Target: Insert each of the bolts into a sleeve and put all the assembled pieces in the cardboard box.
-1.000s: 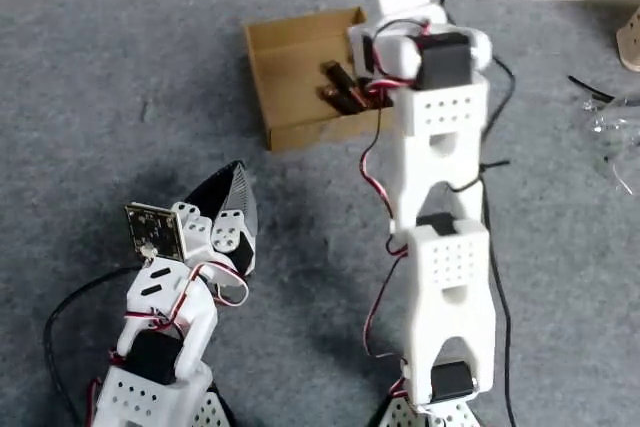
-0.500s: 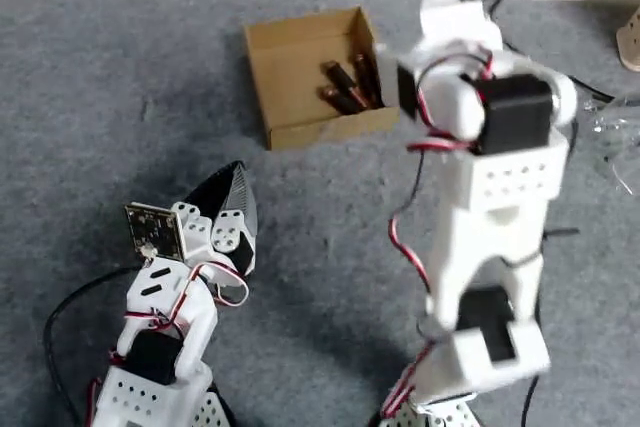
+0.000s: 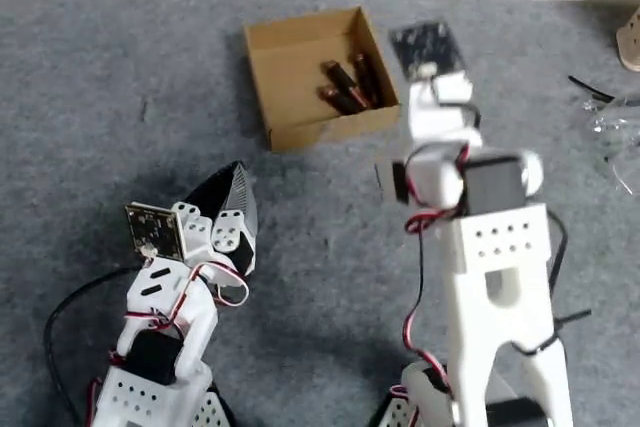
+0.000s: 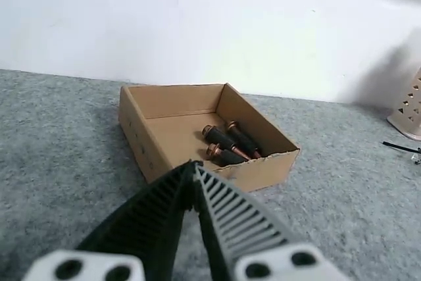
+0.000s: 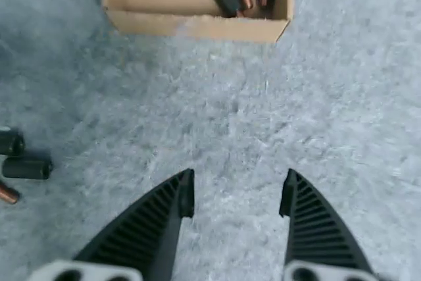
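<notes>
**Hands.** The left hand [image 4: 195,170] has its ribbed black fingers pressed together with nothing between them. It is held well above the grey felt-covered bench [image 3: 90,77] and points at the shallow brown cardboard box [image 4: 135,133]. The right hand [image 5: 238,185] has its fingers apart and empty, over bare felt a little short of the box.

**Box.** The sleeved copper bolts [image 3: 348,85] lie on their sides against one wall. We count three, though they overlap, so the count may be off.

**Outside the box.** A short black cylindrical sleeve [image 5: 26,167] lies on its side on the felt near the right hand, well apart from the box. A second black sleeve [image 5: 8,141] is just beside it. The tip of a bare copper-coloured bolt [image 5: 6,193] shows at the frame's edge. We judge the task not yet done.

**Handling (judgement).**
- The bolt looks like metal: stiff, small and light for this arm, and smooth enough to slip between hard pads.
- The sleeves are rigid-looking tubes, and we cannot tell whether they are plastic or rubber.
- Both are round and free to roll, though the felt should damp that.
- We would take a sleeve across its middle, fingers square to its long axis, leaving the bore open.
- We would take the bolt on the shank just behind the head, leaving the tip free for insertion.
- A grip near either end risks the part pivoting or squirting out.
</notes>
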You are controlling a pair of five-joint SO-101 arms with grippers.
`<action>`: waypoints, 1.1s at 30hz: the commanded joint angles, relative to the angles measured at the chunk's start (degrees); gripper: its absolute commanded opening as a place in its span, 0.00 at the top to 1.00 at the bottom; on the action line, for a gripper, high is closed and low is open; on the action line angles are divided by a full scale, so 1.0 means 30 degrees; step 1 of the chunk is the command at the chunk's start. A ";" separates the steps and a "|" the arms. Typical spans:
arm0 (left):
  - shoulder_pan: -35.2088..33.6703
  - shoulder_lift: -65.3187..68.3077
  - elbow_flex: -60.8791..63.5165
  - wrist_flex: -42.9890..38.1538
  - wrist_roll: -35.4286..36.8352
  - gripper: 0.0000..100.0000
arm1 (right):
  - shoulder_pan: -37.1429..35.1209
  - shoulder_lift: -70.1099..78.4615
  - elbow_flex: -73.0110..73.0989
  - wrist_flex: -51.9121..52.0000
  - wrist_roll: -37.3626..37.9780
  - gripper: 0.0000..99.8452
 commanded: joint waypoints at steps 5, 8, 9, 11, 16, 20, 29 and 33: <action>0.0220 -0.0220 0.0425 -0.0029 0.0029 0.99 | -0.0249 -0.4176 0.9128 -0.6051 -0.0059 0.80; 0.0220 -0.0220 0.0425 -0.0029 0.0029 0.99 | -0.0249 -0.4938 1.1853 -0.8249 -0.0088 0.80; 0.0220 -0.0220 0.0425 -0.0029 0.0029 0.99 | -0.0249 -0.5143 1.2645 -0.8982 -0.0147 0.80; 0.0220 -0.0220 0.0425 -0.0029 0.0029 0.99 | -0.0249 -0.5524 1.4227 -1.0476 -0.0147 0.80; 0.0220 -0.0220 0.0425 0.0000 0.0029 0.99 | -0.0249 -0.7516 1.7890 -1.3524 -0.0147 0.80; 0.0220 -0.0220 0.0425 0.0000 0.0029 0.99 | -0.0220 -1.0183 2.0967 -1.5048 -0.0147 0.80; 0.0249 -0.0220 0.0425 0.0000 0.0029 0.99 | -0.0220 -1.7304 2.6916 -1.7890 -0.0147 0.80; 0.0161 -0.0278 0.0308 -0.0147 0.0029 0.99 | -0.0220 -1.9531 2.7912 -1.7890 -0.0147 0.80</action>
